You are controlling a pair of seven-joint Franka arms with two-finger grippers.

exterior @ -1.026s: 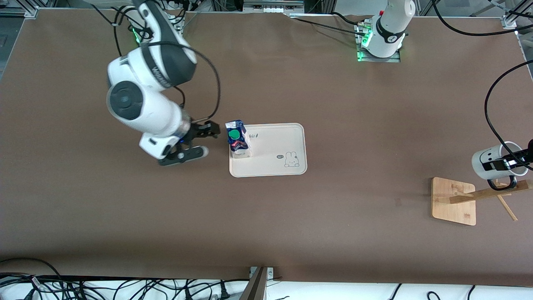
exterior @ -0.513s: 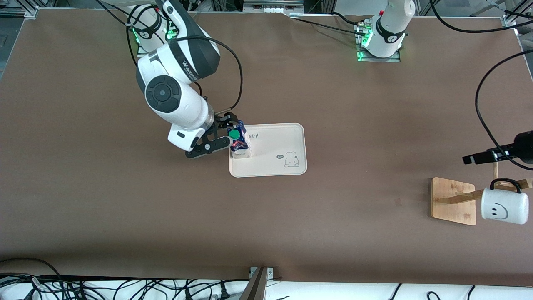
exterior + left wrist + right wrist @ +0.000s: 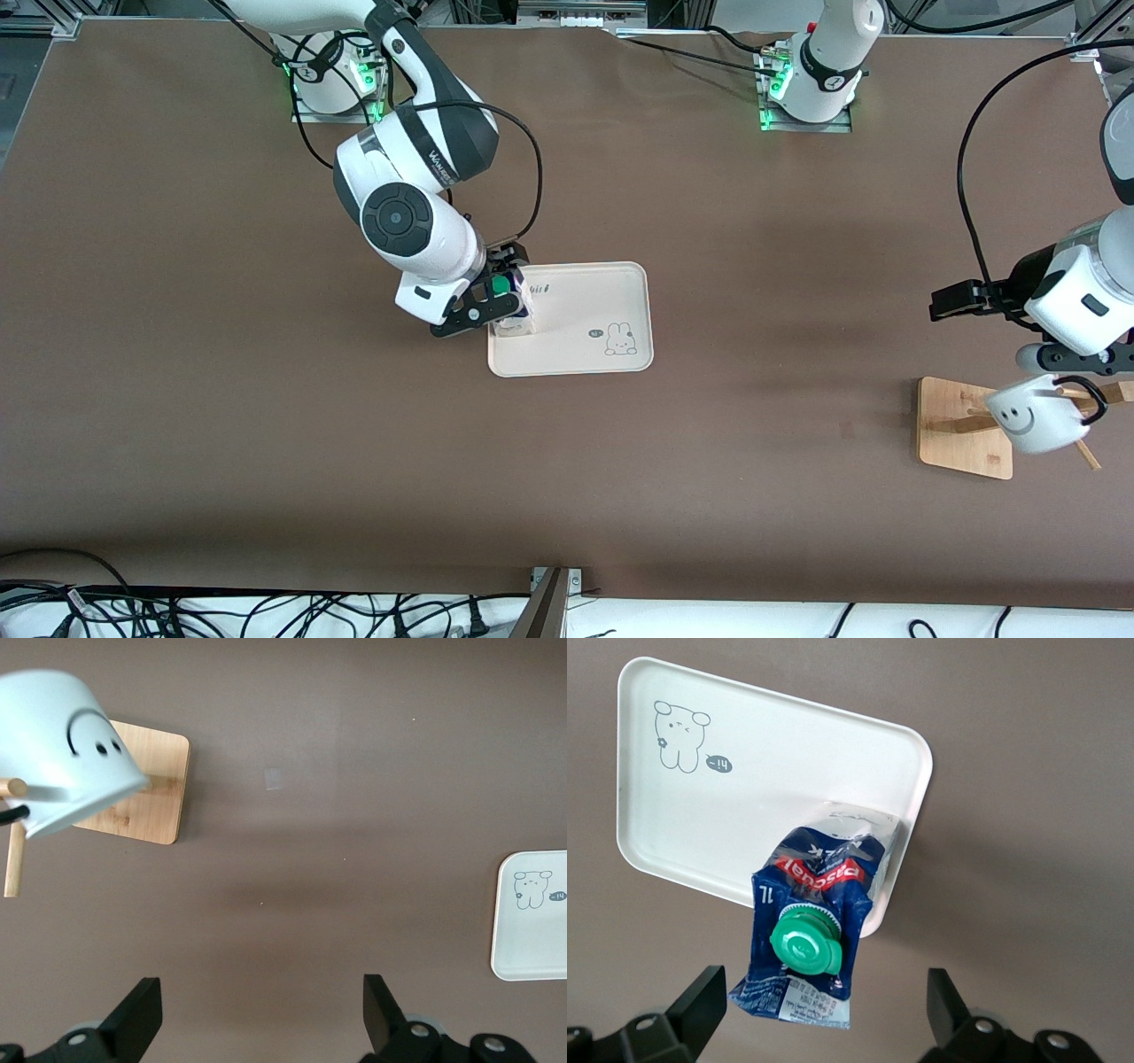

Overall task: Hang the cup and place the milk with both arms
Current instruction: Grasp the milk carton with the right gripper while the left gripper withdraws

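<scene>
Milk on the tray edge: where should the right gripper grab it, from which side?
Grip the milk body below its green cap, coming down from above. It stands upright on the tray, and the open right gripper already straddles it.

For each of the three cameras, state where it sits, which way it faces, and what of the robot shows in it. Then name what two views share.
Front view: high across the table, facing both bases; shows both arms, the tray, the milk, the cup on the wooden rack.
Left wrist view: on the left arm, looking down past the open left gripper at cup, rack and tray corner.
Right wrist view: on the right arm, looking down past the open right gripper at milk and tray.
Shared: both wrist views show the tray.
</scene>
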